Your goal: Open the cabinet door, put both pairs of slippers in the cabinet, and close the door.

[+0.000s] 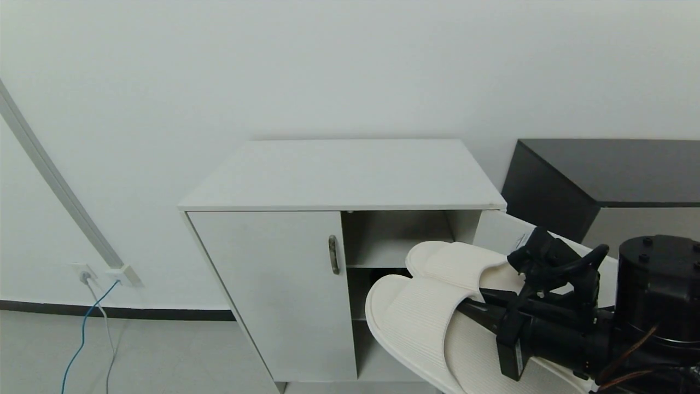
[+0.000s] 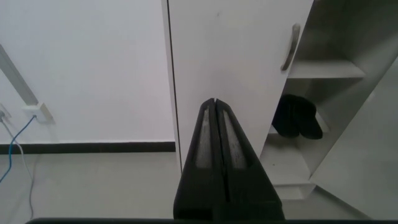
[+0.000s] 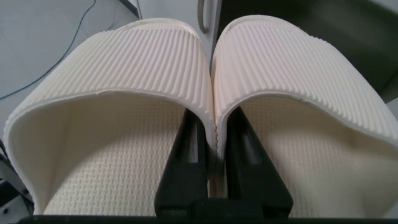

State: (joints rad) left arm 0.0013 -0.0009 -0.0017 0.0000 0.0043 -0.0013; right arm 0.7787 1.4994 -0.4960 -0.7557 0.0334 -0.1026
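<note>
1. right up near the camera, the cream slippers (image 1: 415, 323) are soft and rounded, with ribbed uppers and a fine waffle-textured insole; their toes point at the cabinet's open right half.
2. the right gripper (image 3: 214, 134) has one black finger inside each slipper and pinches the two touching inner walls together, so the pair is held side by side, off the floor, just in front of the opening.
3. the right arm comes in from the near right, low and roughly level.
4. the left gripper (image 2: 214, 109) has its flat dark fingers pressed together with nothing between them; it sits low in front of the closed left door (image 1: 273, 290).
5. the cabinet (image 1: 350, 175) is a smooth white boxy board unit; a slim curved metal handle (image 1: 333, 254) is on the left door, and the right door (image 1: 500, 232) stands swung out.
6. a dark pair of slippers (image 2: 298, 117) sits on the middle shelf, its shape hard to make out; in the head view the cream pair covers most of it, and the cream heels are cut off.
</note>
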